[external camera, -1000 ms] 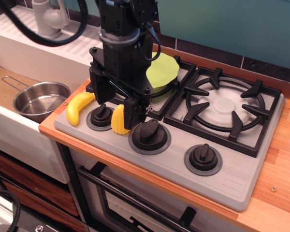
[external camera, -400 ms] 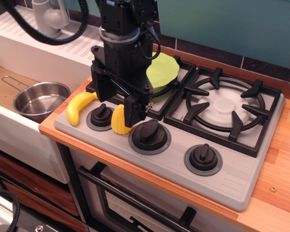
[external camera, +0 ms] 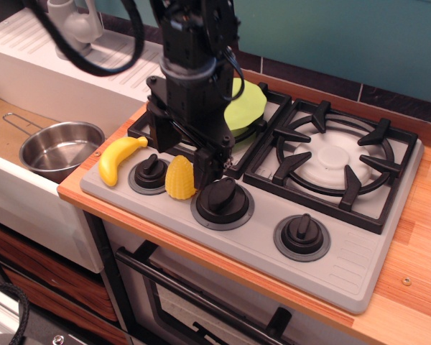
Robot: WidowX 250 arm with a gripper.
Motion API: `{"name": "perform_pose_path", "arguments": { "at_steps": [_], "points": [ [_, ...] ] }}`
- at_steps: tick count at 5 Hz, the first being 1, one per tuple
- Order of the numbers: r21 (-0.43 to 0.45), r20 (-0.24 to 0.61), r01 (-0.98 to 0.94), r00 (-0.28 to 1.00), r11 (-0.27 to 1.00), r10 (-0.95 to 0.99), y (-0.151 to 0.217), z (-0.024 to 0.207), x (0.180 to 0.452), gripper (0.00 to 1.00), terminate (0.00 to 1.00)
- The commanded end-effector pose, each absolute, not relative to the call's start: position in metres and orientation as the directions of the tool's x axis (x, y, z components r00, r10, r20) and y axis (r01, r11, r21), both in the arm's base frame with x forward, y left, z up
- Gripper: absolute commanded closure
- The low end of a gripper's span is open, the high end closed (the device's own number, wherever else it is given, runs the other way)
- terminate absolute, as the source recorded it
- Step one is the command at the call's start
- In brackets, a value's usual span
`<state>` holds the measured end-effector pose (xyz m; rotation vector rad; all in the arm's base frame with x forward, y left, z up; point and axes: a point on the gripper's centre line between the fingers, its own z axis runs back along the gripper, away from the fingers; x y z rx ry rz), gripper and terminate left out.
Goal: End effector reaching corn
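1. Corn (external camera: 180, 177) sits on stove panel (external camera: 258, 241), between two knobs.
2. Tool (external camera: 185, 159) hangs just above and behind corn, fingers spread either side.
3. Banana (external camera: 119, 158) lies left, apart.

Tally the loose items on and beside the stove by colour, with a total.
Yellow: 2, the corn and the banana
Green: 1, the plate
Silver: 1, the pot
Total: 4
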<state>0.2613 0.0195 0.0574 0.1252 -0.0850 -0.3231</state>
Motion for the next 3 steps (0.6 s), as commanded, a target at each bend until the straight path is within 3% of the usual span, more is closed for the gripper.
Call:
{"name": "perform_pose_path", "arguments": {
  "at_steps": [1,2,3],
  "points": [
    [0.176,0.129,0.312,0.933,0.934,-0.336,0.0226,0.0569,0.279,0.0,0.0],
    [0.16,0.119,0.313,0.935,0.936,-0.333,0.025,0.0612,0.2748,0.0,0.0],
    [0.143,0.12,0.311,0.937,0.94,-0.328,0.0252,0.0611,0.2742,0.0,1.0]
  ]
}}
